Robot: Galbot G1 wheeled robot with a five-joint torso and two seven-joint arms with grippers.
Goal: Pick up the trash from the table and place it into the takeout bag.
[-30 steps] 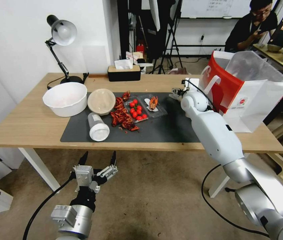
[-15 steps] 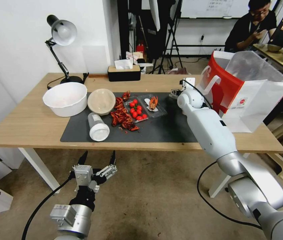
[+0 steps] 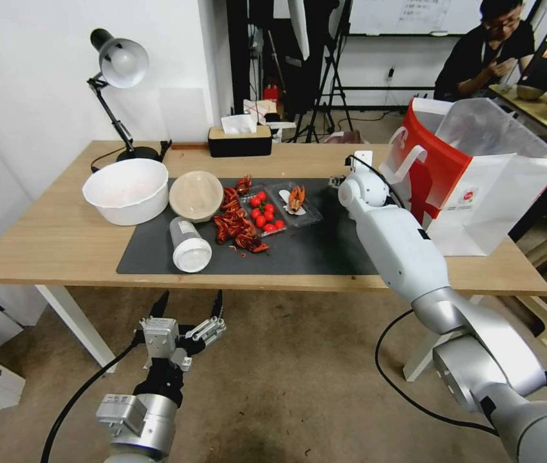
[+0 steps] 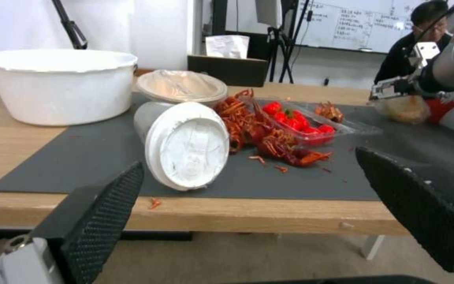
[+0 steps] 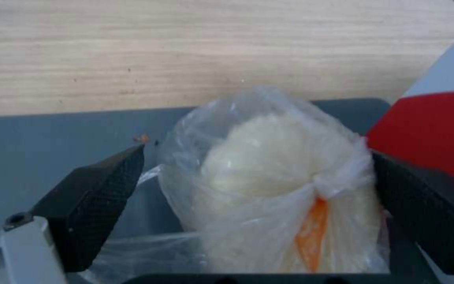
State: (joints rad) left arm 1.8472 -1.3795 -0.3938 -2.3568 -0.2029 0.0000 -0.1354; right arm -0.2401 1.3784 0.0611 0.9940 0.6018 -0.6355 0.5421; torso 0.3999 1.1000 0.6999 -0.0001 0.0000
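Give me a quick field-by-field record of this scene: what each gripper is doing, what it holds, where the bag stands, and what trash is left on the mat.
right gripper: over the mat's far right end, beside the takeout bag
held item: small clear bag sits between its fingers; grip contact unclear
left gripper: open, low in front of the table, holding nothing
takeout bag: upright at the table's right end, mouth open
trash on mat: white-lidded cup lying on its side, beige bowl, clear tray of tomatoes, crayfish shells
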